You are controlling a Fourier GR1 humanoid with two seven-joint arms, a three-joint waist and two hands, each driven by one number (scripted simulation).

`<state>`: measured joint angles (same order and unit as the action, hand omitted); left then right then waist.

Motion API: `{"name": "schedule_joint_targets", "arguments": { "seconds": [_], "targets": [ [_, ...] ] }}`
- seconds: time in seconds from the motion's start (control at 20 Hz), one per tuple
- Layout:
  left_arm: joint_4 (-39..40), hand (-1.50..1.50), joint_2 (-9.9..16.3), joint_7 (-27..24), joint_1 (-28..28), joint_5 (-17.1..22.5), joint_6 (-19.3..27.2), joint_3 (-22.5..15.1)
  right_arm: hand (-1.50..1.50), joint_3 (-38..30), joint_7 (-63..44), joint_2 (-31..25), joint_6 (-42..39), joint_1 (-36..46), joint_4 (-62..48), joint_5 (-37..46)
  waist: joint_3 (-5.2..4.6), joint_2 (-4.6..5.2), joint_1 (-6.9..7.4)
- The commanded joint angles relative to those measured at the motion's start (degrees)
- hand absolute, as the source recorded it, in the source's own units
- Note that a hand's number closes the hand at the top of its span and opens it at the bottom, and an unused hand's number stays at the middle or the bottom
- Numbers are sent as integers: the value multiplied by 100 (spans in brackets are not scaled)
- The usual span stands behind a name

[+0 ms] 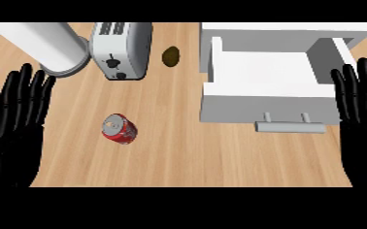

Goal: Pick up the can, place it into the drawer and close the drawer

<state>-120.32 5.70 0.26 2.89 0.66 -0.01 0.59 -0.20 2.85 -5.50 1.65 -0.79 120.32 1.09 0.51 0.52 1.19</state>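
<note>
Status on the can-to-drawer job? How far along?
Done: nothing beyond the drawer standing open and empty. In hand: nothing; the left hand and right hand rest open at the view's edges. Left: pick up the red can standing on the counter, place it in the drawer, push it shut by its handle.

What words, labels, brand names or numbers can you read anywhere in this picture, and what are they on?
None can be read.
Red can: pale marks on its side, too blurred to make out as letters.
Toaster: a dark knob and slots, no legible label.
White drawer and its handle: plain, no text.
White cylinder and small brown object: no markings visible.
</note>
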Motion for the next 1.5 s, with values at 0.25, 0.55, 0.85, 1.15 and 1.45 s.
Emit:
{"name": "schedule_joint_targets", "arguments": {
  "seconds": [0.25, 0.55, 0.85, 1.15, 1.45],
  "targets": [
    [193, -150, 878, -393, -369, 2246, -2586, -471, -150, 307, -175, 105, -219, -103, -102, -223, -79, -30, -220],
    [602, -150, 2089, 833, 239, 2958, -3234, 290, -150, -573, -1150, 0, 308, -753, -214, -239, -50, -59, -131],
    [876, -150, 2728, 838, 534, 4097, -4085, 1270, -150, -1347, -1138, -339, -205, -1054, -130, -1112, -49, -67, -94],
    [792, -150, 3029, 1573, 391, 4851, -4081, 1724, -150, -1405, -1134, -227, -447, -1403, 277, -1210, -49, -66, -105],
    [1097, -150, 2847, 1803, 453, 5197, -3947, 1786, -150, -1961, -401, -309, -1217, -2106, 26, -1728, -47, -67, -137]
  ]
}}
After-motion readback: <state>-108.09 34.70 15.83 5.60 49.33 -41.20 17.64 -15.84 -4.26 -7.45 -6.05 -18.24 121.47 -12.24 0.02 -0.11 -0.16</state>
